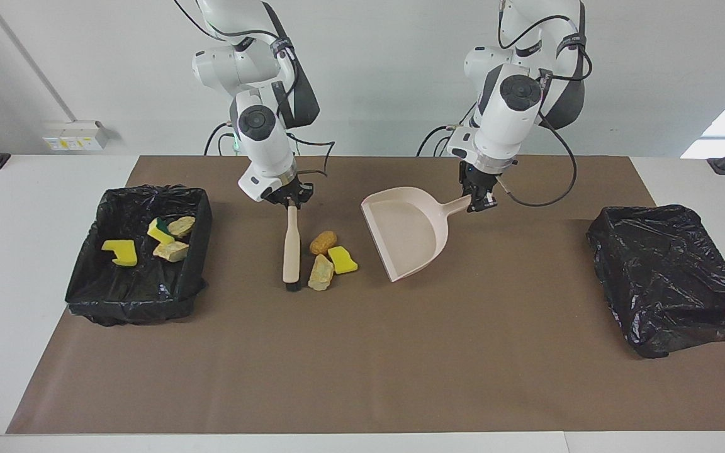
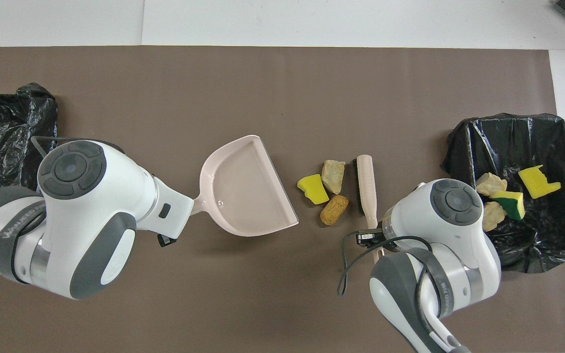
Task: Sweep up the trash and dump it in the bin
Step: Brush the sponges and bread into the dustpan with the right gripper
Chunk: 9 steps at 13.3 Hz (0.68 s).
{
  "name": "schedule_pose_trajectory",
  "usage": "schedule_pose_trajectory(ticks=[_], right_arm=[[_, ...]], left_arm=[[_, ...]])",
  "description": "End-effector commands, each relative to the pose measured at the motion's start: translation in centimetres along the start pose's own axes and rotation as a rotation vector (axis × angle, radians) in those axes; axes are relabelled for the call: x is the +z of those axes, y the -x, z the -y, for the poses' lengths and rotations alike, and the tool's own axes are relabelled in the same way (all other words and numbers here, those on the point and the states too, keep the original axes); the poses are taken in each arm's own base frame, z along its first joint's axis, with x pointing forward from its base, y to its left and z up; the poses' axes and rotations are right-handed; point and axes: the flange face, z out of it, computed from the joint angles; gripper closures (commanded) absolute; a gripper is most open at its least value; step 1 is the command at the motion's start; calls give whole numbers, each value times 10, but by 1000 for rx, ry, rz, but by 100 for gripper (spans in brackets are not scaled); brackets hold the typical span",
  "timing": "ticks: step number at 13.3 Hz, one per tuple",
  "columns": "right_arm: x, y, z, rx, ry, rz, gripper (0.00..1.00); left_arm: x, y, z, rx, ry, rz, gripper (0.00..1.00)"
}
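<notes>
A brown paper mat (image 1: pixel 362 377) covers the white table (image 1: pixel 16 264) before a pale wall. At the right arm's end, a crinkly black-lined bin (image 1: pixel 85 296) holds four trash pieces (image 1: pixel 170 250). The right gripper (image 1: pixel 289 202) is clamped on the handle of a beige brush (image 1: pixel 291 248), its bristles down on the mat beside three loose trash lumps (image 1: pixel 330 259): spongy yellow, rough tan. The left gripper (image 1: pixel 477 204) grips the handle of a smooth beige dustpan (image 1: pixel 403 236), mouth toward those lumps. Beside the left arm sits a second black-bagged bin (image 1: pixel 671 277). The grey arm band's lettering is unreadable.
</notes>
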Motion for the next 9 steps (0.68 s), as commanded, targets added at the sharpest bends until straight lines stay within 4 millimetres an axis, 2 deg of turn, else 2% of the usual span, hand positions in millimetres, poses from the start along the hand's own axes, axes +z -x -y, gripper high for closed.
schedule_pose_trajectory(ticks=[1,3,9], right_arm=[[3,4,2,-9,7,-17,100],[18,7,22,-22,11,-7,100],[24,-7,37,-46,-4,-37,100]], left_arm=[[15,6,-24,39,-33,-25,100],[32,1,-33,53,-45,-22,100],[55,0,-34,39,-107,18,100]])
